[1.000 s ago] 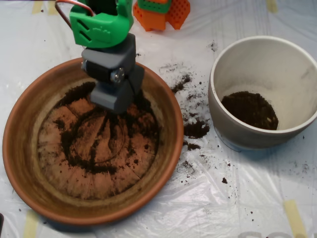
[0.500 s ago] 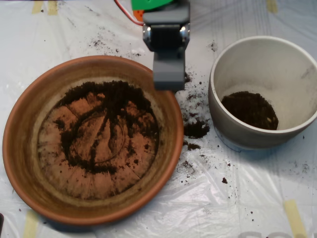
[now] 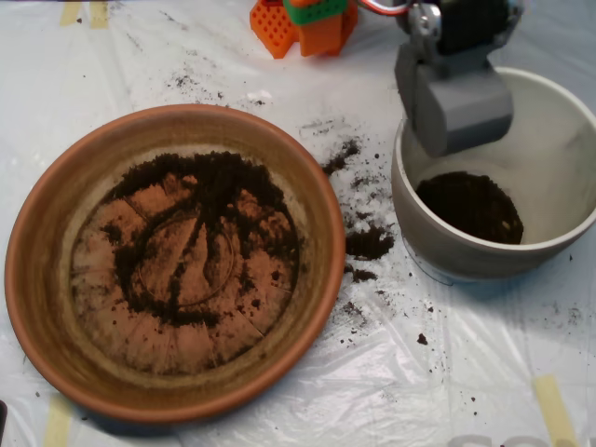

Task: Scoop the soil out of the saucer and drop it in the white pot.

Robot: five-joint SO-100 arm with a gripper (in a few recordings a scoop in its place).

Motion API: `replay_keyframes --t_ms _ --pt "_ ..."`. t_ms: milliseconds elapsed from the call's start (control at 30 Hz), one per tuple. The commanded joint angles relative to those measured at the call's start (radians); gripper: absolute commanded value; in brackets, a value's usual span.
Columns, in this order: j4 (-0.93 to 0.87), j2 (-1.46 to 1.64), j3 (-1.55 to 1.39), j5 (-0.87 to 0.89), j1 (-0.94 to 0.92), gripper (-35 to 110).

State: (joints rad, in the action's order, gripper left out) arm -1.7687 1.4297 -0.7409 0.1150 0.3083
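While soil [image 3: 470, 205] lies in the white pot [image 3: 559, 251], closed fingers [image 3: 461, 112] hover above

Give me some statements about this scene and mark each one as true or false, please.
1. The scoop is above the white pot's rim. True.
2. The white pot is empty. False: dark soil lies at its bottom.
3. The saucer is swept clean. False: thin smears of soil remain in it.
4. Spilled soil lies on the plastic sheet between saucer and pot. True.
5. The pot is wider than the saucer. False: the saucer is wider.
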Motion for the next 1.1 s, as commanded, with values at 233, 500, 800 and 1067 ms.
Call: replay_keyframes --t_ms 233,500,800,1067 --pt "0.058 0.051 -0.091 -0.003 0.127 35" --pt "0.193 0.207 -0.354 -0.006 0.126 32" --pt "0.164 0.245 -0.313 0.025 0.097 34" --pt "0.135 0.357 -0.344 0.023 0.018 35"
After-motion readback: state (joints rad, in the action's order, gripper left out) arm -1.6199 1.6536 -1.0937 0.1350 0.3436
